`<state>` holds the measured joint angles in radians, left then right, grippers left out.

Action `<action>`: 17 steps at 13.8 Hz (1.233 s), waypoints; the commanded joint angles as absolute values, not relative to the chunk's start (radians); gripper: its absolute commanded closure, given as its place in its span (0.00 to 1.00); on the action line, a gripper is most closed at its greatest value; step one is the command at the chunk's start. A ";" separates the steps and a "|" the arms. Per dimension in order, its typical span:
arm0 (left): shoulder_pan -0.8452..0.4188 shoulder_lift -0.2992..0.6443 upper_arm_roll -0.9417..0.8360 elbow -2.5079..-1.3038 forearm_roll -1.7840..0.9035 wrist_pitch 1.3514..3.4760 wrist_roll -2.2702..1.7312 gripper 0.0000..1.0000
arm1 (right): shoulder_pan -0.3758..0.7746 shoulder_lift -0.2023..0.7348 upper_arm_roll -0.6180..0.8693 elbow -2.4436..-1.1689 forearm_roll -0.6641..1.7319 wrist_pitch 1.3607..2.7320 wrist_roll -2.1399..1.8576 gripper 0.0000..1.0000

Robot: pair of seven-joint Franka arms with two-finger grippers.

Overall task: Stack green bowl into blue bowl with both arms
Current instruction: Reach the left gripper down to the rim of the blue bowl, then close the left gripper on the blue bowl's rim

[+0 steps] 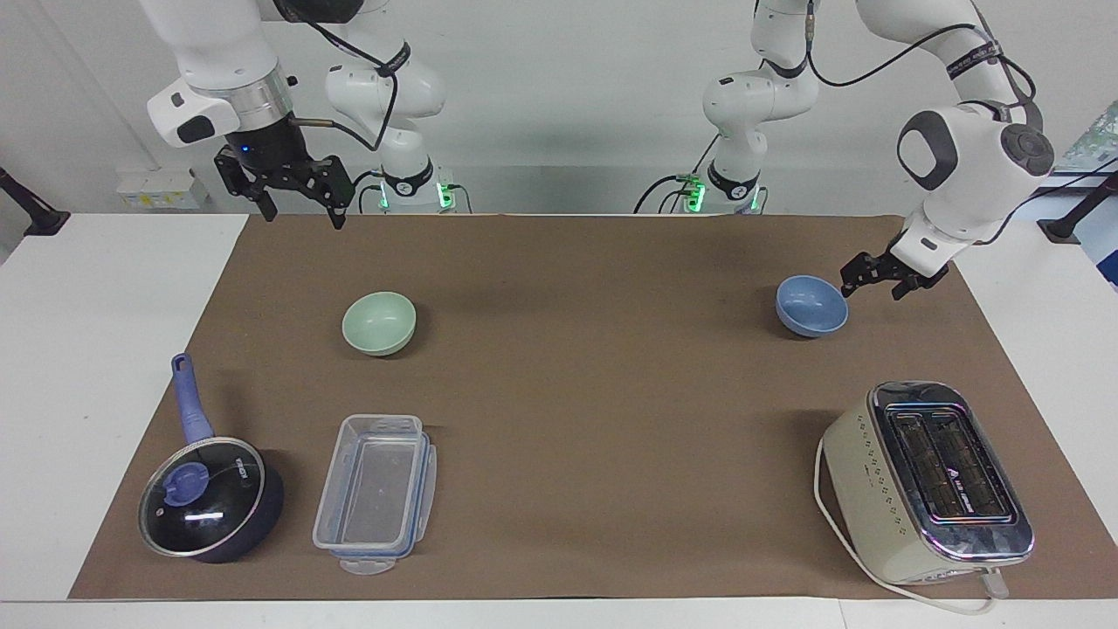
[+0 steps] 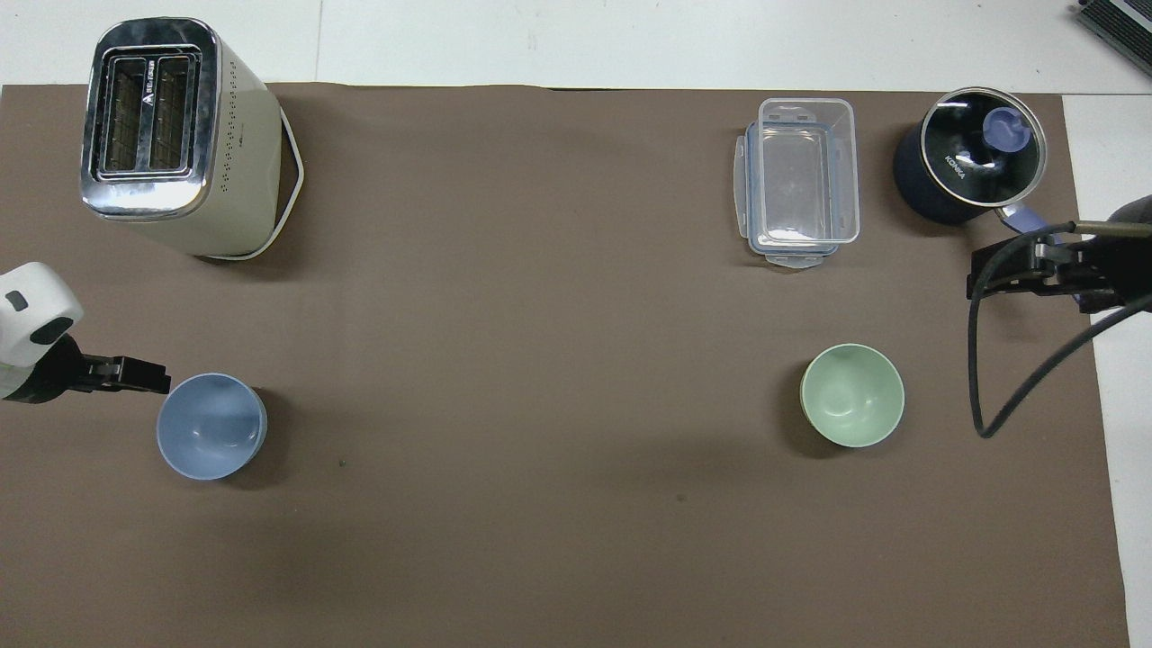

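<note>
Small round pale mint-green bowl (image 1: 379,323) sits upright and empty on the brown paper mat (image 1: 576,367), toward the right arm's end of the table. Small round light periwinkle-blue bowl (image 1: 811,306) sits upright and empty on the same mat toward the left arm's end, well apart from the green one and about equally near the robots.

Left gripper (image 1: 873,283), black two-finger, hangs by the blue bowl, on the side toward the left arm's end of the table; fingers spread apart, nothing between them. In the overhead view its tips (image 2: 135,374) sit right at the bowl's edge; cannot tell if they touch it.

Right gripper (image 1: 301,203), black two-finger, hovers high near the mat's side edge at the right arm's end, well apart from the green bowl; fingers wide apart and empty. Right arm waits.

Other items, all farther from the robots than the bowls: cream two-slot toaster with chrome top (image 1: 928,482) at the left arm's end; clear rectangular plastic container (image 1: 376,492) and, beside it, dark blue saucepan with glass lid and periwinkle handle (image 1: 208,494) at the right arm's end.
</note>
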<state>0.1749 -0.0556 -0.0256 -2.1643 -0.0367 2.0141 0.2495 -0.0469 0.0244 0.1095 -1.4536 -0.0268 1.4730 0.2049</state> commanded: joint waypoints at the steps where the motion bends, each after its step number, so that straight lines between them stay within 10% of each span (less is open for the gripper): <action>1: 0.213 -0.084 -0.032 -2.296 -0.038 2.138 0.282 0.00 | -0.060 0.002 0.112 -1.480 -0.018 1.491 0.189 0.00; 6: 0.212 -0.074 -0.034 -2.411 -0.055 2.241 0.281 0.04 | -0.060 0.002 0.112 -1.480 -0.018 1.491 0.189 0.00; 9: 0.212 -0.064 -0.032 -2.444 -0.060 2.287 0.281 0.93 | -0.060 0.002 0.112 -1.480 -0.018 1.491 0.189 0.00; 10: 0.206 -0.064 -0.032 -2.444 -0.060 2.287 0.281 1.00 | -0.060 0.002 0.112 -1.480 -0.018 1.491 0.189 0.00; 17: 0.209 -0.012 -0.032 -2.320 -0.060 2.159 0.282 1.00 | -0.060 0.002 0.112 -1.479 -0.018 1.491 0.189 0.00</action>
<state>0.2013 -0.0522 -0.0363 -2.3886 -0.0571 2.2216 0.2705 -0.0469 0.0243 0.1094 -1.4536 -0.0268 1.4730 0.2049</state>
